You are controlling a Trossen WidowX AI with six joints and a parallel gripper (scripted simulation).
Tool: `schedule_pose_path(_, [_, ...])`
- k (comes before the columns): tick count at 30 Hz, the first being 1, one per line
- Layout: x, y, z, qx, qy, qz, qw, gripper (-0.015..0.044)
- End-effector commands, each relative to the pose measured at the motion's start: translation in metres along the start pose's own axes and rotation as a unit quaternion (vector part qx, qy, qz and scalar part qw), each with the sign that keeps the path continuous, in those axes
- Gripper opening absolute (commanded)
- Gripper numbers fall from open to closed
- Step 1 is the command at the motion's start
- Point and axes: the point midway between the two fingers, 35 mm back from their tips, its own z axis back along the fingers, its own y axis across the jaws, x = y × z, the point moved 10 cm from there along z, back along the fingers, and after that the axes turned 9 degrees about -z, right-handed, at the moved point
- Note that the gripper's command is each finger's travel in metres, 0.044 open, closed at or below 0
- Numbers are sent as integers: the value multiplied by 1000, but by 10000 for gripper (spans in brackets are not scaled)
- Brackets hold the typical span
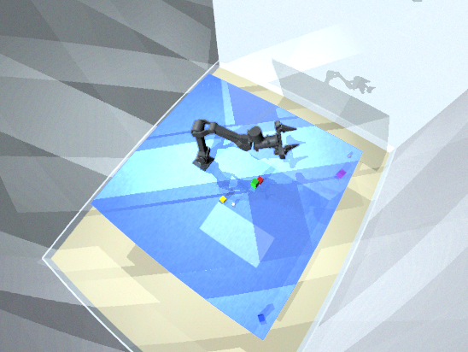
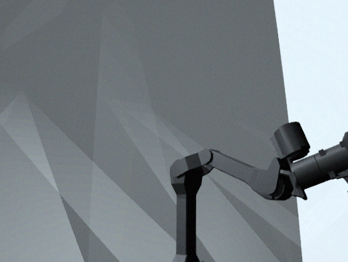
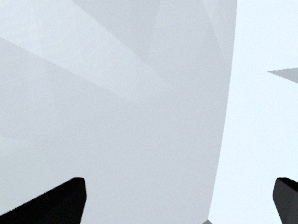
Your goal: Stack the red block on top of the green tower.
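The green tower [image 1: 254, 183] is a small green shape near the middle of the blue mat in the top view. The red block [image 1: 260, 179] shows close against its upper right side in that view, partly hidden by the green; whether they touch is too small to tell. My gripper [image 1: 296, 137] [image 3: 182, 189] is wide open, with nothing between its fingers. It is raised above the mat, up and to the right of both in the top view. Neither block shows in the wrist view or the exterior view, which shows only part of the arm.
A yellow block [image 1: 223, 199] and a small white object [image 1: 233, 204] lie left of and below the green tower in the top view. A purple block [image 1: 341, 173] is near the right edge of the mat, a dark blue block [image 1: 261, 318] near the bottom corner.
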Motion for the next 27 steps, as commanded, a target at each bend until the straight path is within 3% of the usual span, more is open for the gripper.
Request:
schedule_pose_path(1, [1,1,0,2,-3,-4,1000,426])
schedule_pose_path(7, [21,18,-10,66,-98,-132,984,440])
schedule_pose_path(13, [43,37,-12,161,-186,-266,932,440])
schedule_pose_path(20, [66,56,-6,294,-258,-399,829,440])
schedule_pose_path(27, [83,70,9,438,-292,-495,691,440])
